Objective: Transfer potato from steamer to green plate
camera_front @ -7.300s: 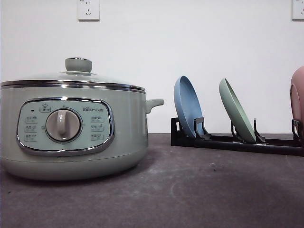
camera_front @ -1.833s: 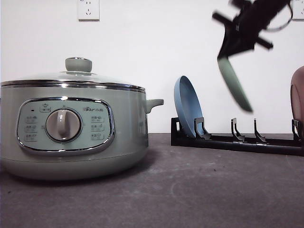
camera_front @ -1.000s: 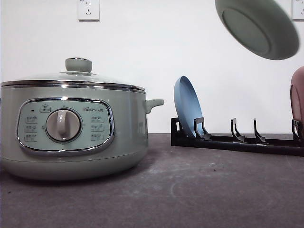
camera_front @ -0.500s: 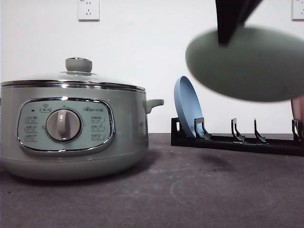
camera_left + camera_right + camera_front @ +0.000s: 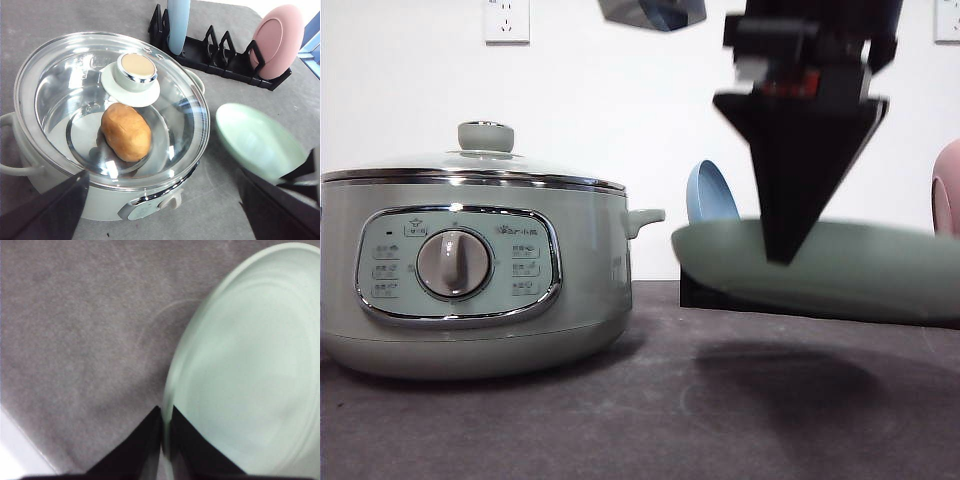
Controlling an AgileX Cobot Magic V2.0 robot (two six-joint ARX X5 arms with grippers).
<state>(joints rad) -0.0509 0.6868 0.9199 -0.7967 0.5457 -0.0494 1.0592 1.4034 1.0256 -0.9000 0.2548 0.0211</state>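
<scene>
Here, view by view:

Front view, steamer (image 5: pixel 470 270): stands on the grey table (image 5: pixel 650 420) at the left, glass lid (image 5: pixel 470 165) seated, green knob (image 5: pixel 485 135) on top.
Front view, control panel (image 5: pixel 457 264): chrome-framed, central dial (image 5: pixel 453 264), button columns on either side; a small brand mark sits right of the top centre, too small to read.
Front view, right gripper (image 5: pixel 782 255): black fingers taper downward and pinch the near rim of the green plate (image 5: pixel 880 270).
Front view, green plate: held roughly level above the table, right of the steamer, not touching it; a shadow lies on the table beneath.
Front view, blue plate (image 5: pixel 712 195): upright behind the green plate.
Front view, pink plate (image 5: pixel 947 190): at the right edge.
Front view, wall: a socket (image 5: pixel 506 20) above the steamer.

Left wrist view, potato (image 5: pixel 126 131): lies inside the steamer (image 5: pixel 30 165), under the closed glass lid (image 5: pixel 65 85), on the inner tray.
Left wrist view, left gripper (image 5: pixel 165 210): two dark fingers stand wide apart, holding nothing, above the steamer's front.
Left wrist view, rack (image 5: pixel 220 55): black, carries the blue plate (image 5: pixel 178 22) and the pink plate (image 5: pixel 277 40) on edge.
Left wrist view, green plate (image 5: pixel 257 142): beside the steamer, face up.

Right wrist view, right gripper (image 5: pixel 165 440): fingers (image 5: pixel 137 445) closed to a narrow gap on the rim of the green plate (image 5: pixel 250 365), above the grey table (image 5: pixel 75 340).
</scene>
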